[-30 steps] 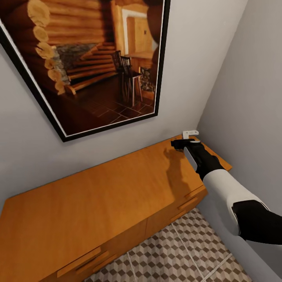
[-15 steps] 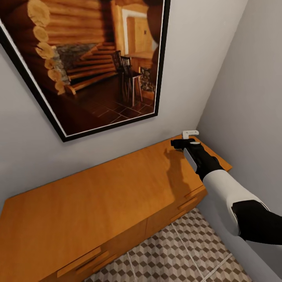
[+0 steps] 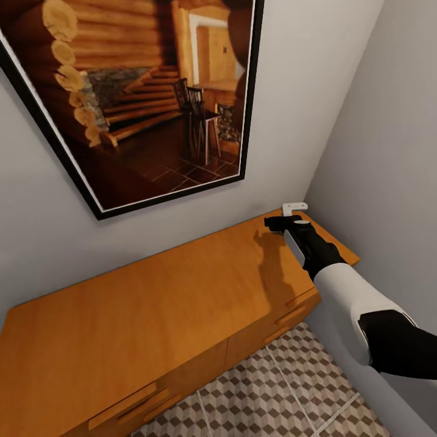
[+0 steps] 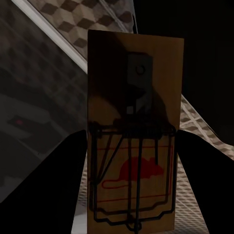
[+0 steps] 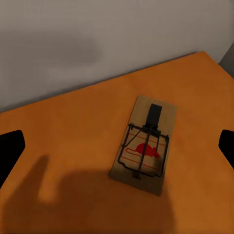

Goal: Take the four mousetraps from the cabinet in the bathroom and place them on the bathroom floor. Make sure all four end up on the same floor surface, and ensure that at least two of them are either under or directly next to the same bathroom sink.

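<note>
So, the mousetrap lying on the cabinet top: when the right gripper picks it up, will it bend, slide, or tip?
The mousetrap looks like a stiff wooden plate, so it probably will not bend. It lies flat on the smooth cabinet top, so it may slide if pushed and is unlikely to tip. Its thin wire parts look delicate; the right gripper should probably pinch the plate's edges.

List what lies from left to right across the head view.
Framed picture → cabinet → right end effector → white bracket → side wall.
</note>
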Motion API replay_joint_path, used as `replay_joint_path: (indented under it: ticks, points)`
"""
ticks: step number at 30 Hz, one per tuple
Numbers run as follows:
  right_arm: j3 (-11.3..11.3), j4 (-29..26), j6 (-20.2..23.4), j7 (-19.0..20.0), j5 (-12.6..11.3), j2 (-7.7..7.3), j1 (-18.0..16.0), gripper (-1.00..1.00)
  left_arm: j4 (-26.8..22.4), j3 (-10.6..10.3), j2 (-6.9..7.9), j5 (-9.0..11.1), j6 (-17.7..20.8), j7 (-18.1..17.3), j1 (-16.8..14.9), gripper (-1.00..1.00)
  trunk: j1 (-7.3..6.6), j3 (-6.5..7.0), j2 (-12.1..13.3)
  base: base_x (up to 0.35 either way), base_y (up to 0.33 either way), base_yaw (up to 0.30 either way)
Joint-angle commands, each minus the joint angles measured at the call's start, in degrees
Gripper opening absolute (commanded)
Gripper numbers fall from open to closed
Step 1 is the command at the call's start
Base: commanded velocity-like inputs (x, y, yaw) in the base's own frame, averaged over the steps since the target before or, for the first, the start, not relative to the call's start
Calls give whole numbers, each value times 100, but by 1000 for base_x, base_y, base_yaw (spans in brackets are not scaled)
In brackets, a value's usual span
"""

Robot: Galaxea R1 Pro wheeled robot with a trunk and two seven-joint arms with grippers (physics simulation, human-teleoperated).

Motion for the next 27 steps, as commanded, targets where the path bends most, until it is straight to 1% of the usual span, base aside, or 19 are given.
replay_joint_path:
  ticks: [1, 27]
  points:
    - [38, -9, 26, -50, -57, -5, -4, 100, 8, -45, -3, 49, 8, 17, -6, -100, 3, -9, -10, 0, 0, 0]
    - [38, 116, 18, -50, -51, -5, -4, 100, 8, -45, -3, 49, 17, 17, -6, -100, 3, -9, -10, 0, 0, 0]
